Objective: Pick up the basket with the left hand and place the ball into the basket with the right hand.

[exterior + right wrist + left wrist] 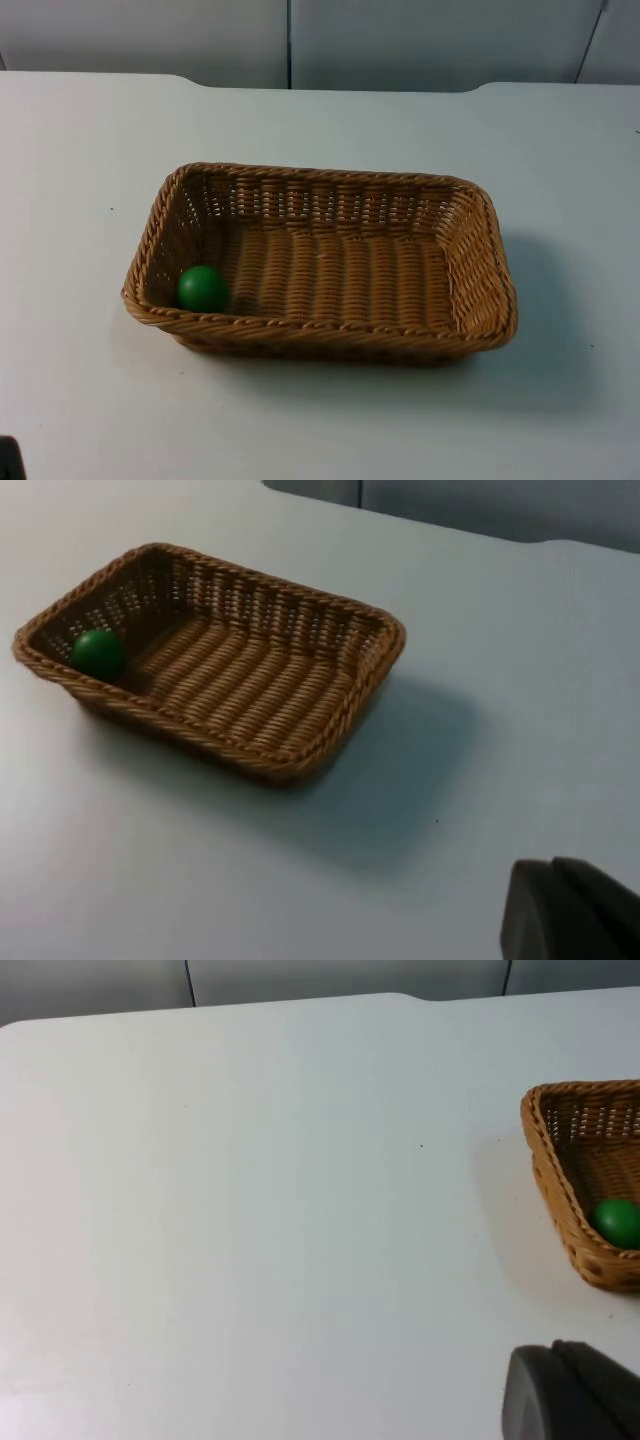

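Basket (pixel 470 270) sole obstacle mid-table (pixel 80 400) (ball (pixel 203 288) inside).

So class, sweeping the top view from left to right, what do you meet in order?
Basket's left rim → green ball → basket's bare woven floor → basket's right rim.
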`<state>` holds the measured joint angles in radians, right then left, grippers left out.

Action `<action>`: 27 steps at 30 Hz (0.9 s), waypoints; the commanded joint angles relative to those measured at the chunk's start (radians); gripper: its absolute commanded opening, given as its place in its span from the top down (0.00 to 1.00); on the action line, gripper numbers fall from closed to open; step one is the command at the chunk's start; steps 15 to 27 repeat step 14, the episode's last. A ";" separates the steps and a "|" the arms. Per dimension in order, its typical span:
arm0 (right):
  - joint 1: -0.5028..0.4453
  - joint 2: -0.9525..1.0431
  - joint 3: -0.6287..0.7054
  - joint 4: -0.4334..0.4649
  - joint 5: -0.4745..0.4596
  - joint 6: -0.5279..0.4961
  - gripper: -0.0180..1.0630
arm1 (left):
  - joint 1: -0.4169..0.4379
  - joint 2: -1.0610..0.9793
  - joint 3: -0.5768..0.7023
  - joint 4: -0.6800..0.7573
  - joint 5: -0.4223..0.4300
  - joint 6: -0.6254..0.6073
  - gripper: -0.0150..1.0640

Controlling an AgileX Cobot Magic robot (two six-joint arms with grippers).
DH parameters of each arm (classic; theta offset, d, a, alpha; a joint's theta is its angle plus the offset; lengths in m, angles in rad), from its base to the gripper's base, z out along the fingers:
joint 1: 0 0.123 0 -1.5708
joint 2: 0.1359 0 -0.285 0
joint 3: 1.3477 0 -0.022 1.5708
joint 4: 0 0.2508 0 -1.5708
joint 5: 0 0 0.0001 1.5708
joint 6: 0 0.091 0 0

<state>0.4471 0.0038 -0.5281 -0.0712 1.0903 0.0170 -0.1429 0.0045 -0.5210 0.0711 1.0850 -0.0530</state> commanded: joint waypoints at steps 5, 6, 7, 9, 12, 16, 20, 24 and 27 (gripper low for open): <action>-0.207 -0.004 0.020 0.025 -0.013 -0.053 0.99 | -0.001 -0.004 0.008 -0.009 -0.004 0.001 0.99; -0.241 -0.004 0.020 0.025 -0.013 -0.053 0.99 | -0.001 -0.004 0.008 -0.009 -0.004 0.001 0.99; -0.281 -0.004 0.020 0.025 -0.013 -0.053 0.99 | -0.001 -0.004 0.008 -0.009 -0.004 0.001 0.99; -0.317 -0.004 0.020 0.025 -0.013 -0.053 0.99 | -0.001 -0.004 0.008 -0.009 -0.004 0.001 0.99; -0.405 -0.004 0.020 0.020 -0.013 -0.043 0.99 | -0.001 -0.004 0.008 -0.009 -0.004 0.001 0.99; -0.417 -0.004 0.020 0.020 -0.013 -0.043 0.99 | -0.001 -0.004 0.008 -0.009 -0.004 0.001 0.99; -0.417 -0.004 0.020 0.020 -0.013 -0.043 0.99 | -0.001 -0.004 0.008 -0.009 -0.004 0.001 0.99; -0.417 -0.004 0.020 0.020 -0.013 -0.043 0.99 | -0.001 -0.004 0.008 -0.009 -0.004 0.001 0.99; -0.417 -0.004 0.020 0.020 -0.013 -0.043 0.99 | -0.001 -0.004 0.008 -0.009 -0.004 0.001 0.99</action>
